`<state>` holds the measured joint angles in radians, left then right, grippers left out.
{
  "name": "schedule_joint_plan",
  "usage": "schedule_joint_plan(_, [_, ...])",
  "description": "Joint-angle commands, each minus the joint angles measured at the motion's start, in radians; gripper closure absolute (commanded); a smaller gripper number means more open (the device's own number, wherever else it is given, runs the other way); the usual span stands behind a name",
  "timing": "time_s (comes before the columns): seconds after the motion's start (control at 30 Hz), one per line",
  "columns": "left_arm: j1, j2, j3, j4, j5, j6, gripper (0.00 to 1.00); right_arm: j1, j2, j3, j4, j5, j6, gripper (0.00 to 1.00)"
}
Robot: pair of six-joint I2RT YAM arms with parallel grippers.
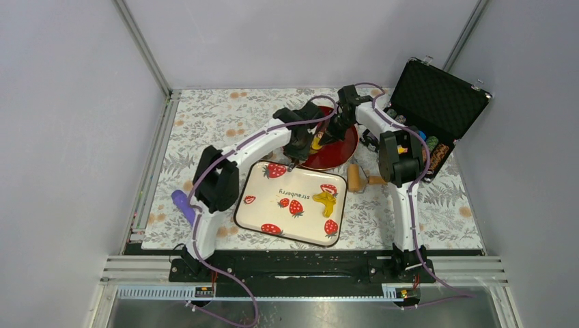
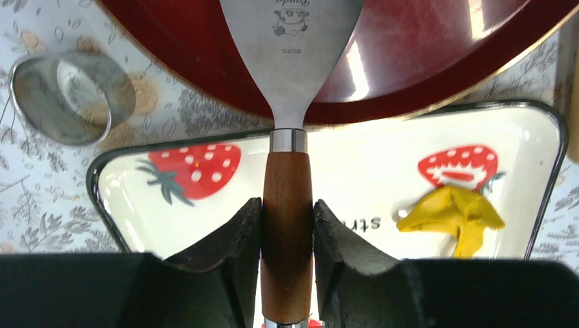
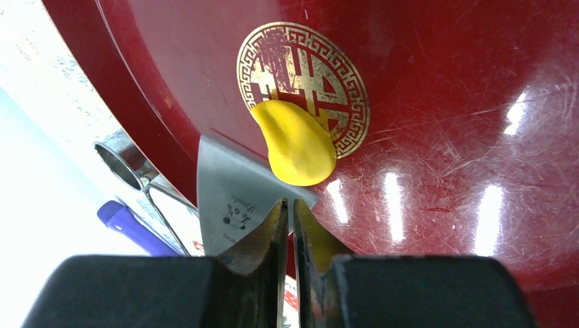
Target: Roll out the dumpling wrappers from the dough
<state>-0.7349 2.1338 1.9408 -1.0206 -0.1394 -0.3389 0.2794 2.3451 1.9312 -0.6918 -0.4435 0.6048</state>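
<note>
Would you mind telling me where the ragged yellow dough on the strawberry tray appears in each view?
Top external: the dough lies on the right side of the strawberry tray.
Left wrist: the dough is at lower right.
Right wrist: not in it.
Shared landmark: the red plate.

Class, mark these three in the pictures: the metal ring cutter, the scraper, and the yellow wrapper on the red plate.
metal ring cutter (image 2: pixel 41 102), left wrist view, its shiny inner wall.
scraper (image 2: pixel 287 219), left wrist view, middle of its wooden handle.
dumpling wrapper (image 3: pixel 297 143), right wrist view, centre of the yellow piece.
</note>
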Motion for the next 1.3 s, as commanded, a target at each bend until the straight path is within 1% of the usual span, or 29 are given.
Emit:
schedule_joint_plan(0.0, [0.003, -0.18, -0.06, 0.007, -0.021, 0.012, 1.0, 0.012, -0.001, 0.024, -0.031, 0.016, -0.02, 0.86])
schedule_joint_plan(0.17, [0.003, -0.3, -0.155, 0.017, -0.038, 0.004, 1.0, 0.012, -0.028, -0.01, -0.029, 0.009, -0.029, 0.85])
schedule_joint_plan(0.27, [0.003, -0.381, -0.223, 0.043, -0.05, -0.01, 1.0, 0.011, -0.082, -0.081, -0.001, 0.0, -0.036, 0.85])
schedule_joint_plan(0.47, [0.007, -0.527, -0.349, 0.078, -0.077, -0.047, 1.0, 0.01, -0.262, -0.318, 0.084, -0.017, -0.051, 0.82])
schedule_joint_plan(0.67, [0.022, -0.691, -0.536, 0.124, -0.133, -0.101, 1.0, 0.009, -0.52, -0.611, 0.168, -0.012, -0.072, 0.75])
schedule_joint_plan(0.77, [0.04, -0.766, -0.621, 0.134, -0.151, -0.117, 1.0, 0.007, -0.641, -0.742, 0.192, 0.005, -0.085, 0.57])
schedule_joint_plan(0.9, [0.083, -0.863, -0.731, 0.134, -0.171, -0.137, 1.0, 0.007, -0.782, -0.882, 0.205, 0.017, -0.101, 0.36])
schedule_joint_plan(1.0, [0.124, -0.925, -0.801, 0.135, -0.175, -0.144, 1.0, 0.004, -0.868, -0.948, 0.204, 0.02, -0.11, 0.23])
schedule_joint_plan(1.13, [0.188, -0.986, -0.863, 0.129, -0.175, -0.141, 1.0, 0.003, -0.966, -1.032, 0.203, 0.024, -0.115, 0.03])
schedule_joint_plan(1.17, [0.207, -0.997, -0.876, 0.13, -0.173, -0.135, 1.0, 0.003, -0.99, -1.051, 0.203, 0.025, -0.117, 0.01])
schedule_joint_plan(1.27, [0.272, -1.025, -0.903, 0.133, -0.161, -0.119, 1.0, 0.003, -1.052, -1.106, 0.203, 0.028, -0.115, 0.01])
